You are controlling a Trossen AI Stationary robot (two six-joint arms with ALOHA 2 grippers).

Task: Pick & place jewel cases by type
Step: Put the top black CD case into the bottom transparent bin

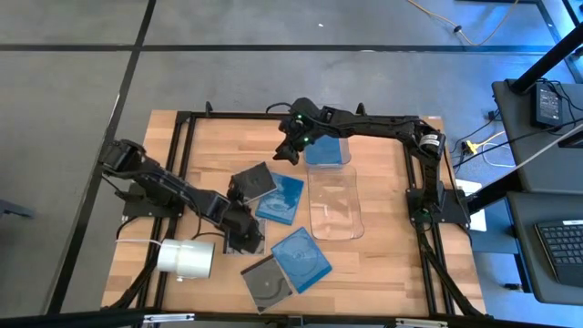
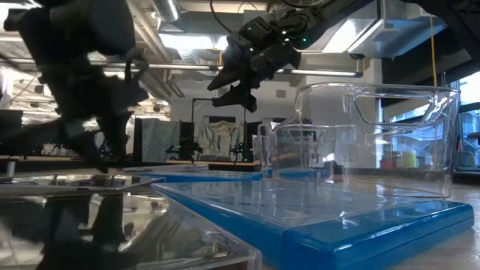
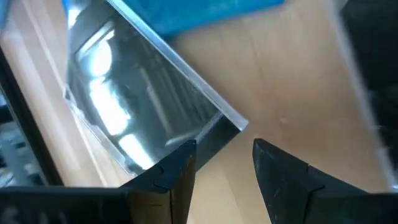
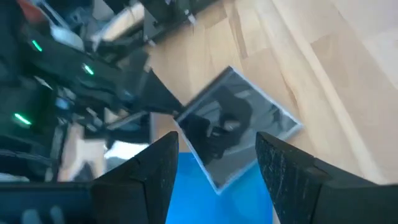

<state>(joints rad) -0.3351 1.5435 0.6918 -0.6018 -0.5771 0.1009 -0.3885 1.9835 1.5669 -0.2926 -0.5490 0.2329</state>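
Several jewel cases lie flat on the wooden table. Two are dark, one at mid-table [image 1: 253,182] and one at the front [image 1: 267,284]. Two are blue, one at mid-table [image 1: 281,199] and one at the front [image 1: 301,259]. My left gripper [image 1: 244,230] is low and open over another dark case [image 3: 143,106]. That case's corner [image 3: 236,121] lies just ahead of the gap between the fingers [image 3: 224,165]. My right gripper [image 1: 290,153] hangs open and holds nothing, high above the mid-table dark case [image 4: 239,127]. My left gripper slants down from the table's left. One finger [image 3: 183,158] stands at the dark case's edge, close to the corner. I cannot tell whether it touches. The case lies flat on the table.
A clear bin [image 1: 335,205] stands right of centre. Behind it a second bin [image 1: 328,150] has blue inside. A white roll [image 1: 187,259] lies at the front left beside my left arm. A black frame [image 1: 182,137] runs round the table.
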